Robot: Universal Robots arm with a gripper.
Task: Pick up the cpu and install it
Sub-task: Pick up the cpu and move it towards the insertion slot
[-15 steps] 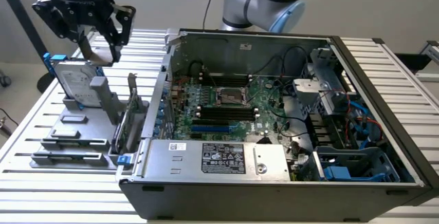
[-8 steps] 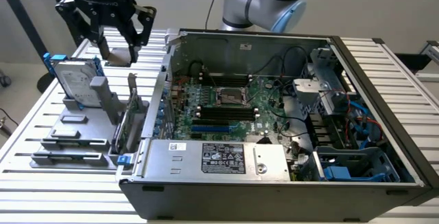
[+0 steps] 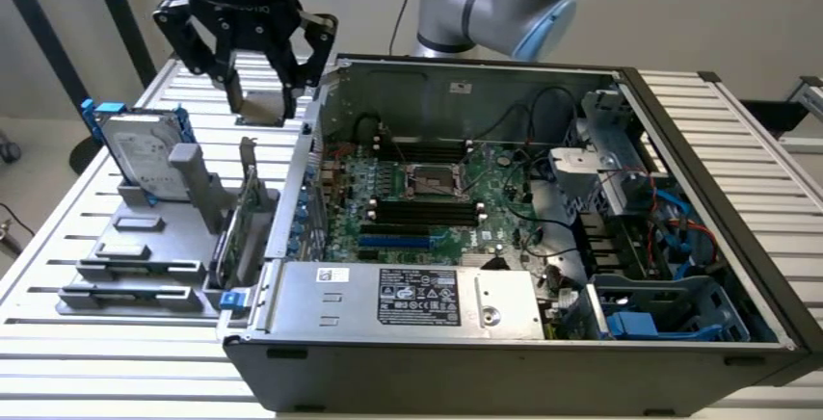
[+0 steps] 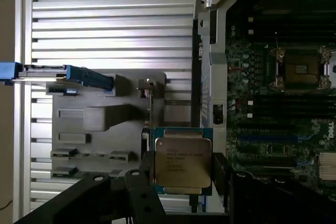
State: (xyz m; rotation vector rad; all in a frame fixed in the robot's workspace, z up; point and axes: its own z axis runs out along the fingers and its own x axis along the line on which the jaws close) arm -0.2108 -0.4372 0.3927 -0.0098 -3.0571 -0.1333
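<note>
The cpu (image 3: 264, 107), a small flat square chip with a silver metal top, hangs above the slatted table just outside the open computer case's wall, on the exterior view's left. My gripper (image 3: 266, 92) is shut on it, one black finger on each side. In the wrist view the cpu (image 4: 182, 163) shows its printed silver lid between the fingers (image 4: 143, 182) of the gripper (image 4: 182, 178). The bare cpu socket (image 3: 435, 181) lies on the green motherboard inside the case, to the exterior view's right of the gripper; the wrist view shows the socket (image 4: 299, 69) too.
A grey holder fixture (image 3: 142, 247) on the table carries an upright hard drive in a blue frame (image 3: 135, 145) and a standing card (image 3: 245, 218). The case wall (image 3: 312, 141) rises between gripper and motherboard. Black memory slots (image 3: 425, 210), cables and a power supply (image 3: 411, 295) surround the socket.
</note>
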